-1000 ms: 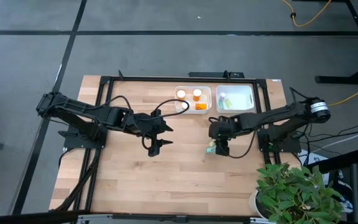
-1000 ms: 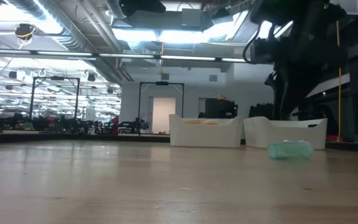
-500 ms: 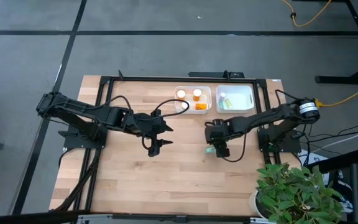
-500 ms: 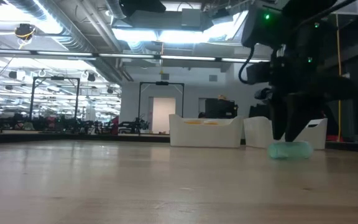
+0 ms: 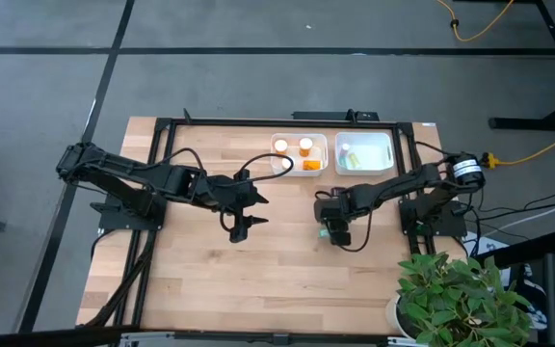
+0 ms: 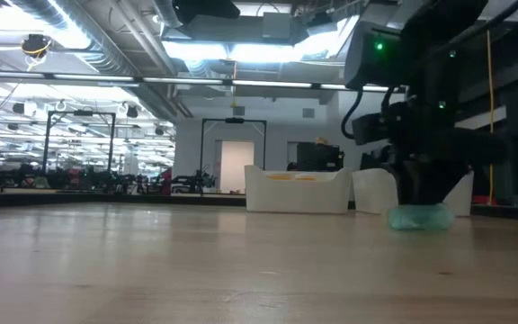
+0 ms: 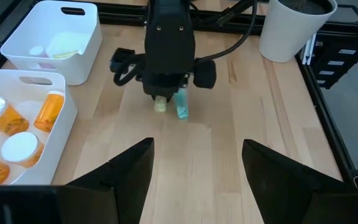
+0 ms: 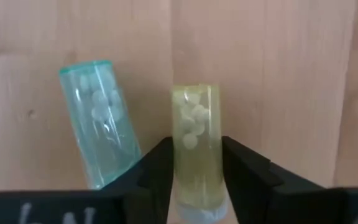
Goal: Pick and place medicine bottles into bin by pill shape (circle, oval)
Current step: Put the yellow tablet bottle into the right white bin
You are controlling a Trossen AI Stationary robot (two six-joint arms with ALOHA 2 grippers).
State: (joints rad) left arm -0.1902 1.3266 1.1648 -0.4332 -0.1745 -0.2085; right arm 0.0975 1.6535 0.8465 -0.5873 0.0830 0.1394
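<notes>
Two tiny translucent bottles lie side by side on the wooden table: a teal one [image 8: 101, 124] and a yellow-green one [image 8: 196, 134], both holding small round pills. My right gripper [image 5: 332, 231] is down over them, its fingers closed in on the yellow-green bottle. The teal bottle [image 6: 418, 217] lies free beside it on its side. My left gripper [image 5: 244, 214] is open and empty above mid-table, left of the bottles. The left wrist view shows both bottles [image 7: 171, 106] under the right gripper. My right gripper has the yellow-green bottle's two long sides [image 8: 196, 162] between its two fingers [image 8: 157, 171], toward the end nearer the wrist. The fingers come from above, pointing down. The bottle lies on its side on the table.
A white bin [image 5: 300, 151] with orange white-capped bottles and a second white bin [image 5: 364, 152] with pale bottles stand at the table's far edge. A potted plant [image 5: 451, 299] stands at the near right corner.
My right gripper has come down and a little toward the table's left edge, onto the two bottles. The bottles have stayed where they lay.
</notes>
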